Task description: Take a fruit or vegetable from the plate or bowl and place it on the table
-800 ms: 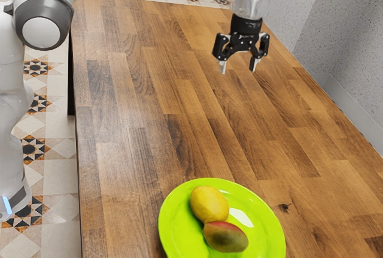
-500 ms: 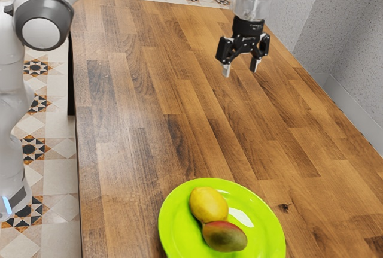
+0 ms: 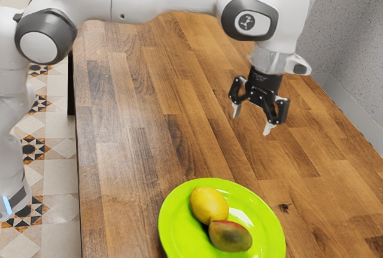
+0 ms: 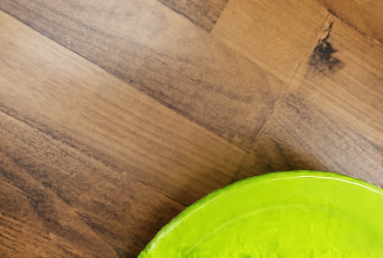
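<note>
On the round, bright-green plate (image 3: 179, 222), the yellow oval fruit (image 3: 209, 205) touches the red-and-green mango (image 3: 230, 236). Farther off, the black two-finger gripper (image 3: 252, 120) hangs in the air, its fingers spread, with nothing between. To grasp well, it should centre over one fruit and descend slowly, not pushing the neighbour. Beneath is the brown wooden table (image 3: 131, 150); beyond, the speckled grey wall (image 3: 356, 48).

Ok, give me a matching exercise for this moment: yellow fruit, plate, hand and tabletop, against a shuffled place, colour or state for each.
1. yellow fruit
2. plate
3. hand
4. tabletop

A. round, bright green
B. open and empty, in the air
C. brown wood
D. beside the darker fruit

Pairs: 1-D, 2-A, 3-B, 4-C
</note>
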You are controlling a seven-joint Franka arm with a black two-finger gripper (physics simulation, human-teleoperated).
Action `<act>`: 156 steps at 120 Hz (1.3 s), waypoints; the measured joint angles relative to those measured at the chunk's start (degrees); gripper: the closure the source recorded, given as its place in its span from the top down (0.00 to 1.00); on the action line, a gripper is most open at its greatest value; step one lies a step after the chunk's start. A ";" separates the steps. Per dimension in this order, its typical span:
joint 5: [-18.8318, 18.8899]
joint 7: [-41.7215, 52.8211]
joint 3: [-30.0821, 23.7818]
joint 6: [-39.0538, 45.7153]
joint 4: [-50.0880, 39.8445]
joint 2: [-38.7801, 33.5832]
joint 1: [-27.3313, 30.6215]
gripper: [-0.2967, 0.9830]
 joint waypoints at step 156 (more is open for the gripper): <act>-2.06 81.54 -0.60 9.25 -32.89 -19.27 -17.78 0.77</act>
